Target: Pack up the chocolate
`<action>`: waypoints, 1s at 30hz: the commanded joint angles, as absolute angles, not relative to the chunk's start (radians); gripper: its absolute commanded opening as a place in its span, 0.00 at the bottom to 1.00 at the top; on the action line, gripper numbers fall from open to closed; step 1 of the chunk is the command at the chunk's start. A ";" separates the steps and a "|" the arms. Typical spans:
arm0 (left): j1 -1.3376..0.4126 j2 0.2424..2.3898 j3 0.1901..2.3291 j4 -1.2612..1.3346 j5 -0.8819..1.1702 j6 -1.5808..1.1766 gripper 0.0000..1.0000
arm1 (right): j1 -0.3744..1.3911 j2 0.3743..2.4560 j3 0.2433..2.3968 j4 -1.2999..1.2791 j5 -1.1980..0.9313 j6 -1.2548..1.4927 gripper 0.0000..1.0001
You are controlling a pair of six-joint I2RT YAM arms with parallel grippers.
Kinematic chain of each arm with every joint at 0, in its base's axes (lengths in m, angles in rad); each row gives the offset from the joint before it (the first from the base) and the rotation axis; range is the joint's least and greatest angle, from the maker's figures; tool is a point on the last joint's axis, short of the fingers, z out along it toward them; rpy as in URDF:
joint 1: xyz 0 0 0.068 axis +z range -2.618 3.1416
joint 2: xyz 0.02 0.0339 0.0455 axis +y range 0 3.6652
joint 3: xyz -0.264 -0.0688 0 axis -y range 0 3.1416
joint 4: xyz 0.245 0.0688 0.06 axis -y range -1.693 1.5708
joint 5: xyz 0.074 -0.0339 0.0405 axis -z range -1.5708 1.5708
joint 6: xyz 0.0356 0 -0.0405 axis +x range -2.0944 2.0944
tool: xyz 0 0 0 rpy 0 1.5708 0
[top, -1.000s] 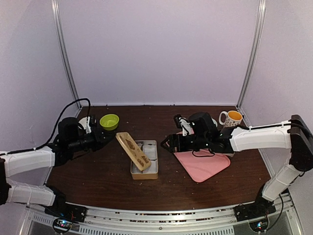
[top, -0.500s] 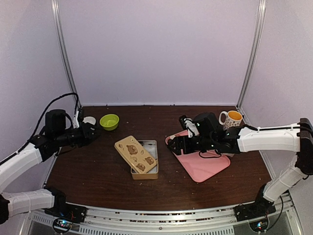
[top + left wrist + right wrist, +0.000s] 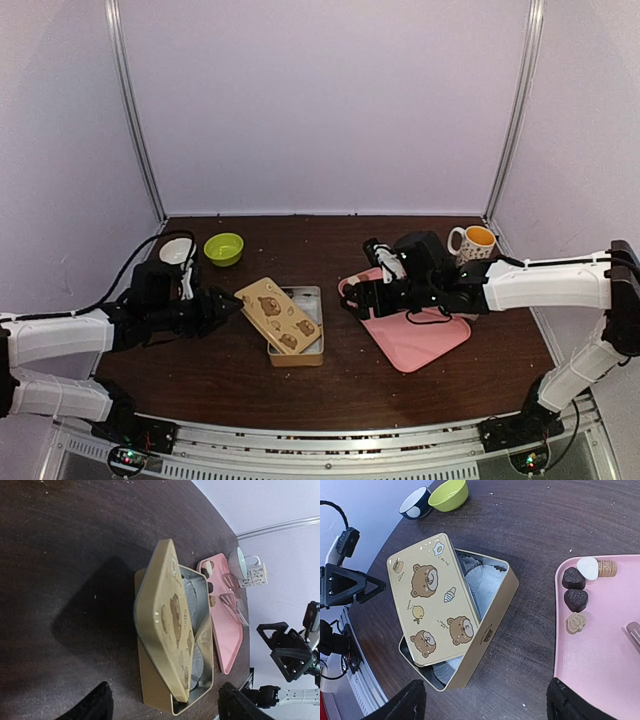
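1. Lying near one corner of the pink tray (image 3: 600, 650), the chocolate (image 3: 575, 600) is seen as a small cluster: two dark pieces, with paler pieces just beside them.
2. The tray is set on the dark surface (image 3: 200, 370), just right of the tan tin (image 3: 492, 622).
3. The tin stands open, and its bear-printed lid (image 3: 432, 597) is laid askew and tilted across it; the lid's lower end rests inside the tin.
4. The left gripper (image 3: 229, 304) is spread wide with nothing held, low and near the tin's left side but apart from it.
5. The right gripper (image 3: 349, 297) is likewise spread wide and holds nothing, over the tray's edge nearest the tin.
6. A green bowl (image 3: 224, 247) and a mug (image 3: 472, 241) are placed toward the back.
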State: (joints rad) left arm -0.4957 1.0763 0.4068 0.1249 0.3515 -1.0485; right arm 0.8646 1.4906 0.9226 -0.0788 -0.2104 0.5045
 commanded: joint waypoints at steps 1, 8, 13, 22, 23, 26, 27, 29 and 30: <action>-0.500 1.145 0.402 0.290 0.238 -1.089 0.73 | 0.872 1.485 0.912 -0.060 -0.235 0.500 0.83; -0.500 1.310 0.438 0.398 0.267 -1.100 0.62 | 0.871 1.412 0.883 -0.087 -0.211 0.487 0.82; -0.500 1.356 0.456 0.431 0.273 -1.100 0.56 | 0.871 1.366 0.871 -0.114 -0.191 0.480 0.82; -0.500 1.387 0.509 0.432 0.278 -1.080 0.29 | 0.872 1.353 0.860 -0.112 -0.194 0.480 0.83; -0.501 1.387 0.515 0.430 0.282 -1.079 0.23 | 0.873 1.352 0.859 -0.111 -0.195 0.479 0.83; -0.501 1.362 0.532 0.410 0.290 -1.065 0.00 | 0.871 1.344 0.859 -0.111 -0.199 0.480 0.83; -0.501 1.344 0.539 0.372 0.283 -1.057 0.00 | 0.873 1.341 0.859 -0.110 -0.202 0.480 0.83; -0.500 1.286 0.561 0.294 0.263 -1.031 0.00 | 0.872 1.334 0.860 -0.111 -0.204 0.481 0.83; -0.500 1.268 0.576 0.244 0.252 -1.015 0.00 | 0.872 1.331 0.860 -0.111 -0.203 0.480 0.83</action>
